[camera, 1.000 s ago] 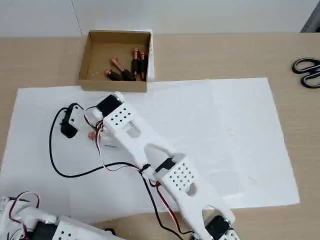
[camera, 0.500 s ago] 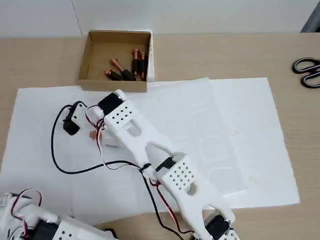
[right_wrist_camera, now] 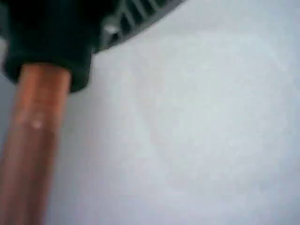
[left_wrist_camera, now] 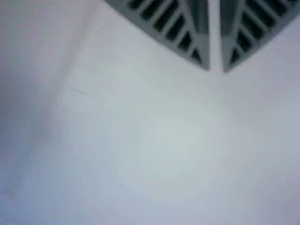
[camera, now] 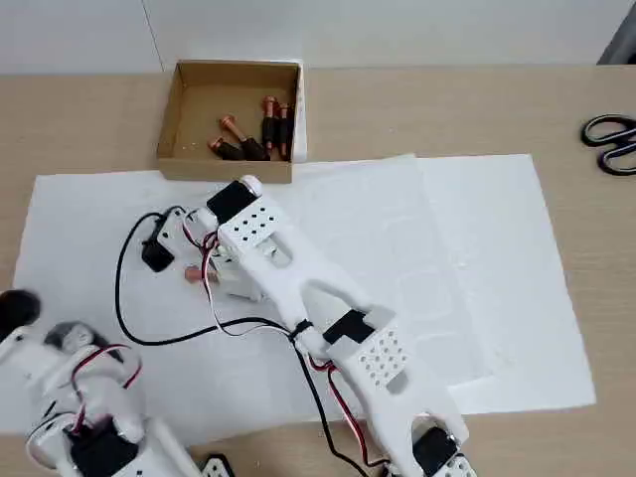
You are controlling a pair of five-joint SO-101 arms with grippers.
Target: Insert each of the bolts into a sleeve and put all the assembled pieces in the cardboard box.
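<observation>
The surface [camera: 447, 109] is pale wood, and most of its middle lies under white paper [camera: 477, 248] that runs nearly from the left edge to the right edge. Behind the far edge stands a plain white wall [camera: 397, 30]. A pair of scissors [camera: 608, 143] lies on bare wood at the right edge, towards the far right corner and well apart from everything else.

The cardboard box [camera: 171, 119] sits near the far edge, left of the middle, with its near wall touching the paper's far border. Several assembled pieces [camera: 260, 129], black with copper ends, lie in its right half.

My right arm stretches from the near edge across the paper towards the box. My right hand [camera: 202, 272] hangs low over the paper, a little on the near side of the box. It is closed on a black sleeve [right_wrist_camera: 47, 42], and a copper bolt [right_wrist_camera: 33, 150] sticks out of the sleeve's end. A black cable [camera: 124, 308] loops over the paper beside that hand.

My left hand [left_wrist_camera: 216, 69] is over bare white paper towards the near left corner. Its two ribbed fingers [left_wrist_camera: 187, 37] are drawn together to a thin slit with nothing between them.
</observation>
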